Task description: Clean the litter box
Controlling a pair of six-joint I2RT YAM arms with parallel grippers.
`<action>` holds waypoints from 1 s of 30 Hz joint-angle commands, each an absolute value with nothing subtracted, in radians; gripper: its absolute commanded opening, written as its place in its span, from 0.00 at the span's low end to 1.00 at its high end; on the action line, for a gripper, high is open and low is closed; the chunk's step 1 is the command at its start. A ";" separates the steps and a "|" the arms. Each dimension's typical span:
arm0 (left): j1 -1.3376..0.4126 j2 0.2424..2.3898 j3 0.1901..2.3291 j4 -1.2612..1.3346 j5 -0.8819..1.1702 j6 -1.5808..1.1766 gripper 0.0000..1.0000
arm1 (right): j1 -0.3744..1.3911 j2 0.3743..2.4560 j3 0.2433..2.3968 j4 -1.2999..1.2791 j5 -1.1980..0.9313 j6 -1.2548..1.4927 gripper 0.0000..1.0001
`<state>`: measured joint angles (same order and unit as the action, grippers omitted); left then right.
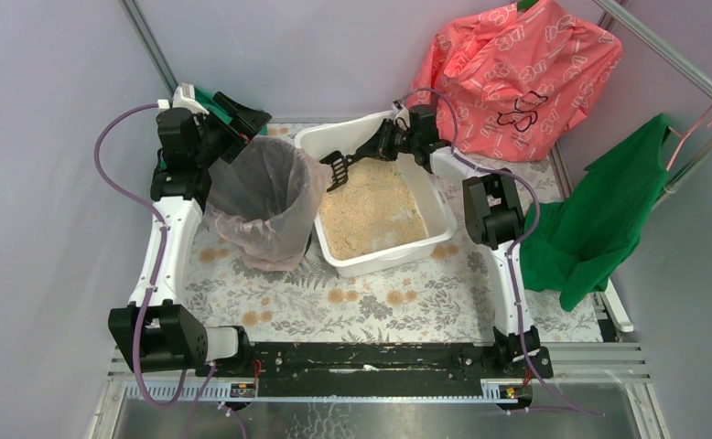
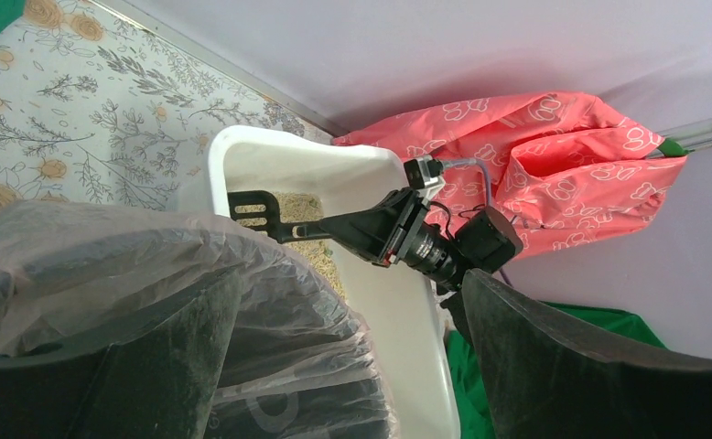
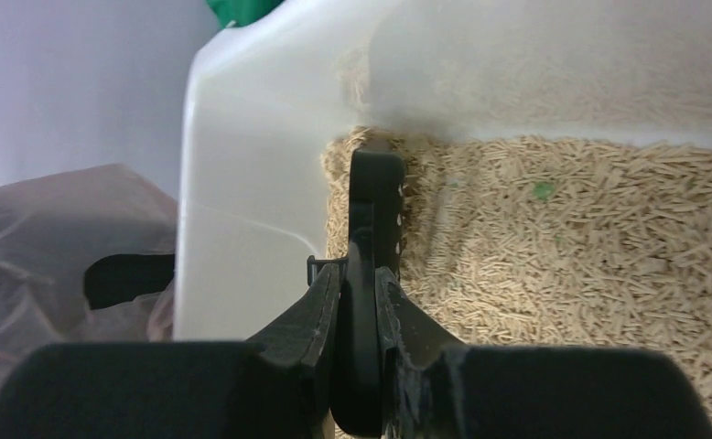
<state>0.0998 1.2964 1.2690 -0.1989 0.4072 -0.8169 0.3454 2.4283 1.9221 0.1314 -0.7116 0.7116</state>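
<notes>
The white litter box (image 1: 437,203) holds tan litter (image 1: 371,210) at mid-table. My right gripper (image 1: 377,149) is over its far side, shut on the handle of a black slotted scoop (image 1: 337,167). In the right wrist view the scoop (image 3: 376,197) stands edge-on in the litter by the box wall (image 3: 252,183), gripped between the gripper's (image 3: 360,291) fingers. A small green bit (image 3: 542,190) lies on the litter. My left gripper (image 1: 241,123) is open by the far rim of the black bin (image 1: 265,197). In the left wrist view one finger (image 2: 105,366) shows in front of the bag.
The bin's clear plastic bag (image 2: 270,302) drapes over its rim, right beside the litter box. A pink patterned bag (image 1: 517,78) stands at the back right. A green cloth (image 1: 599,219) hangs at the right. A floral mat (image 1: 371,297) covers the table.
</notes>
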 commanded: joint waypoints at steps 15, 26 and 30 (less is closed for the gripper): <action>0.098 1.298 1.259 -0.156 0.416 -0.804 0.99 | 0.262 2.195 1.534 0.533 -0.847 0.947 0.00; 0.098 1.295 1.238 -0.143 0.425 -0.783 0.99 | 0.213 2.053 1.472 0.447 -0.847 0.871 0.00; 0.098 1.305 1.220 -0.131 0.437 -0.781 0.99 | 0.170 1.997 1.415 0.485 -0.866 0.909 0.00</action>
<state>0.0998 1.2968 1.2469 -0.1913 0.4118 -0.8082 0.2283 2.1017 1.4494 0.4244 -0.8337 0.8829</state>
